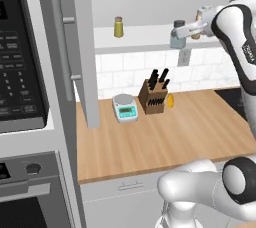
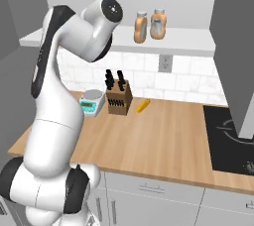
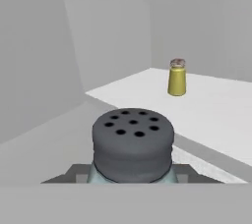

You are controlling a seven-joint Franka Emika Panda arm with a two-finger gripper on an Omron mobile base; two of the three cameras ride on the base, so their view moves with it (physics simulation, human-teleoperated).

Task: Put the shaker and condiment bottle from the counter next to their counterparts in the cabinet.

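Observation:
My gripper (image 1: 181, 33) is shut on the blue-grey shaker (image 1: 177, 37), holding it upright at the front edge of the cabinet's white shelf (image 1: 145, 38). In the hand view the shaker's dark perforated cap (image 3: 133, 139) sits close in front. The olive-yellow shaker (image 3: 177, 77) stands farther along the shelf (image 3: 216, 110), to the left of my hand in the left base view (image 1: 118, 27). Two near-identical orange bottles (image 2: 141, 27) (image 2: 158, 24) stand side by side on the shelf; which one is the condiment bottle I cannot tell. The cabinet door (image 1: 82, 47) hangs open at left.
On the wooden counter (image 1: 175, 132) by the backsplash stand a knife block (image 1: 154, 97), a small kitchen scale (image 1: 125, 107) and a yellow item (image 1: 170, 100). A microwave (image 1: 20, 57) is at far left, a black cooktop (image 2: 230, 141) at right.

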